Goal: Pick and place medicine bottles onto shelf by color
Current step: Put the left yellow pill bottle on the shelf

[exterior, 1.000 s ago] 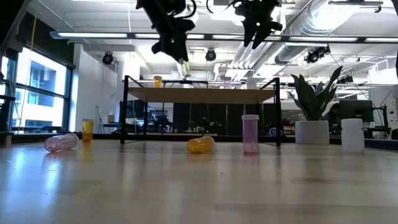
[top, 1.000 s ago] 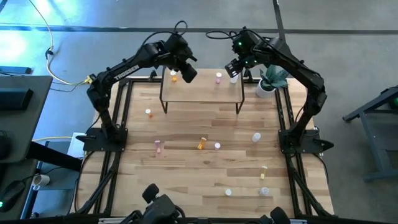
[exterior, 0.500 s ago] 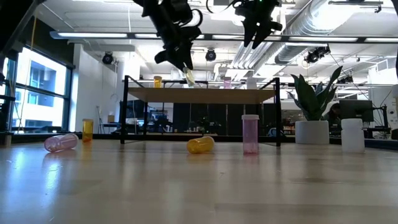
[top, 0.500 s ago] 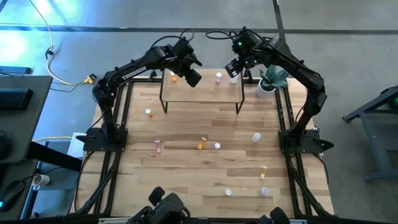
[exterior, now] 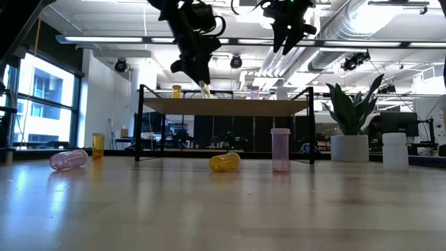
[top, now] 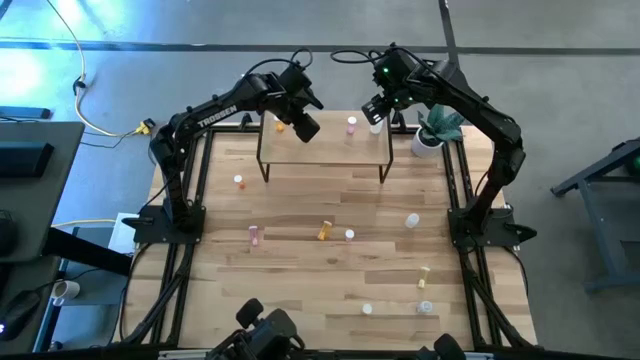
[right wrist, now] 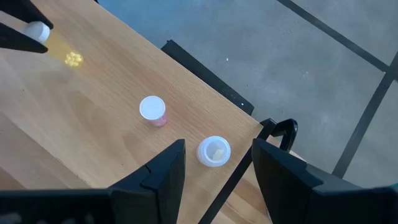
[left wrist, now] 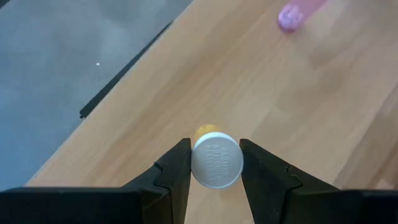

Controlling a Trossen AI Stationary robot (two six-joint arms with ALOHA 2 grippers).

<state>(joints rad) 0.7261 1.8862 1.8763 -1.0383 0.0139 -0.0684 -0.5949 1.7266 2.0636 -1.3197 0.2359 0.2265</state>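
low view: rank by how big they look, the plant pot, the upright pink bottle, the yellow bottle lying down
1. plant pot
2. upright pink bottle
3. yellow bottle lying down
The pot stands farther back, so its true lead is likely larger.

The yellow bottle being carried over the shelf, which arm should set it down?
Left. The left gripper already clamps the yellow bottle above the shelf; the right gripper hovers open, empty.

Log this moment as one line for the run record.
left tool: shut on yellow bottle, above shelf | right tool: open over shelf corner, above clear bottle | other bottles lie on table
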